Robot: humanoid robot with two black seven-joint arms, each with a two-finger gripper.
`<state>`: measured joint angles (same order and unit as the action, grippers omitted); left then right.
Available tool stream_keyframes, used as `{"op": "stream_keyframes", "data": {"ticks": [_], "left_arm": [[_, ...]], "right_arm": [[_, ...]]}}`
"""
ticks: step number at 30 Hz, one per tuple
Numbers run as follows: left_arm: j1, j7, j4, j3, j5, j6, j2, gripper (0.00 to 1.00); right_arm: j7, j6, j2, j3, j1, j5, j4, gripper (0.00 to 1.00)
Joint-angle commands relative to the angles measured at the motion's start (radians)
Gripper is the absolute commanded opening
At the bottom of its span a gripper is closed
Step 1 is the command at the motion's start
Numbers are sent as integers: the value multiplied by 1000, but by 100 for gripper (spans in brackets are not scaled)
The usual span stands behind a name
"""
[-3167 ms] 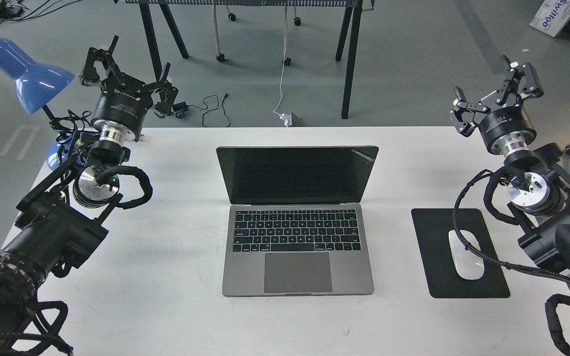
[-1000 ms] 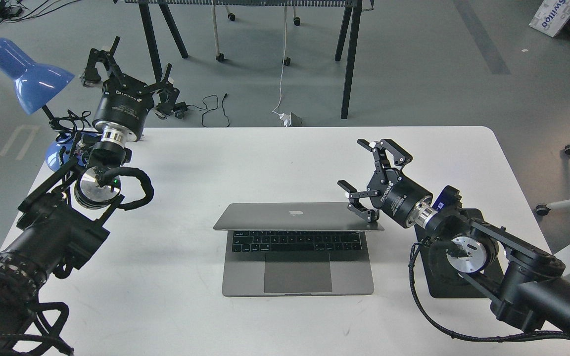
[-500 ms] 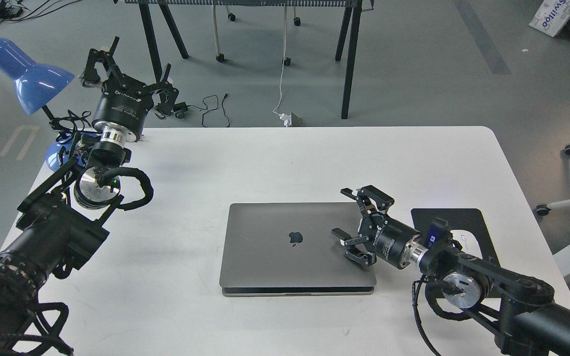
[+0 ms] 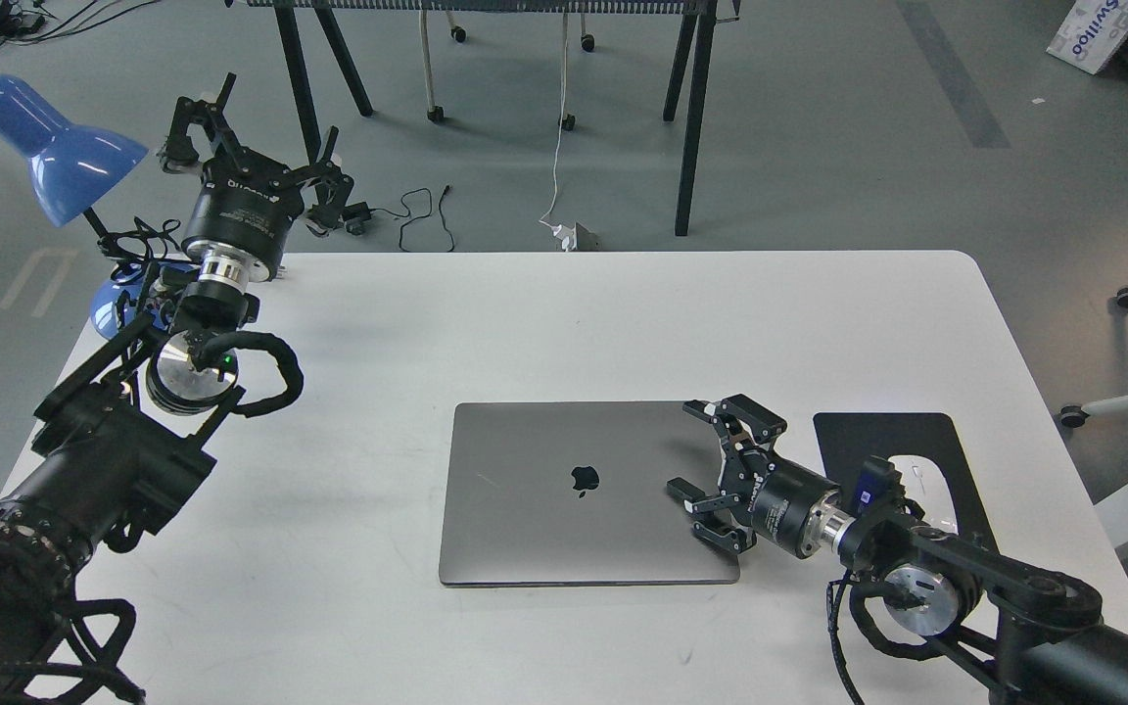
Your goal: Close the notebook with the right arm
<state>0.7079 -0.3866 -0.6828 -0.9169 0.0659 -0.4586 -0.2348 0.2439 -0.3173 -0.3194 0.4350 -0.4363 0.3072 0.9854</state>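
Observation:
The notebook (image 4: 574, 490) lies shut and flat on the white table (image 4: 564, 313), its grey lid up with the dark apple logo in the middle. Its keyboard and screen are hidden. My right gripper (image 4: 696, 450) is open, low over the lid's right edge, holding nothing. My right arm (image 4: 926, 578) comes in from the lower right. My left gripper (image 4: 251, 132) is open and empty, raised above the table's far left corner beside the blue lamp.
A blue desk lamp (image 4: 50, 147) stands at the far left. A black mouse pad (image 4: 863, 436) with a white mouse (image 4: 921, 470) lies right of the notebook, partly behind my right arm. Black table legs (image 4: 691, 117) stand beyond the far edge.

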Motion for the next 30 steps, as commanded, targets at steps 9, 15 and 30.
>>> {"op": "stream_keyframes", "data": {"ticks": [9,15,30], "left_arm": [[-1,0,-1,0,0,-2,-1,100],[-1,0,-1,0,0,0,-1,100],[-1,2,-1,0,0,0,-1,100]], "right_arm": [[-23,-12,-7,399,-39,-20,90,100],[-81,-26,5,568,-107,-85,70,100],[-115,-100,56,622,-275,-318,-288,100]]}}
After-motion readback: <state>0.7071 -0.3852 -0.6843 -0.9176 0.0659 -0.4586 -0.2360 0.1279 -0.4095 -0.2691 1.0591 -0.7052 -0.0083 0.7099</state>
